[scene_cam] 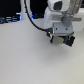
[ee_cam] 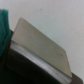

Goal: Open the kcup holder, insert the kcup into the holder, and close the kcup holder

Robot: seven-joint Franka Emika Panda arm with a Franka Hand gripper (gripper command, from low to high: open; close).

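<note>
Hovering over a pale table (scene_cam: 25,60), white hand (scene_cam: 61,40) with dark fingers, grip state unclear, blurred green edge (ee_cam: 4,22).

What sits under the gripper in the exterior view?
Only pale table shows below the gripper. Whatever lies directly beneath its jaws is covered; the wrist view shows just a blurred tan panel and a green edge.

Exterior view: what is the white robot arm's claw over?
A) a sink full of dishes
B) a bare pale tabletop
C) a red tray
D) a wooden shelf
B. The white robot arm's claw hangs just above a plain pale tabletop, with a black cable looping behind it.
</note>
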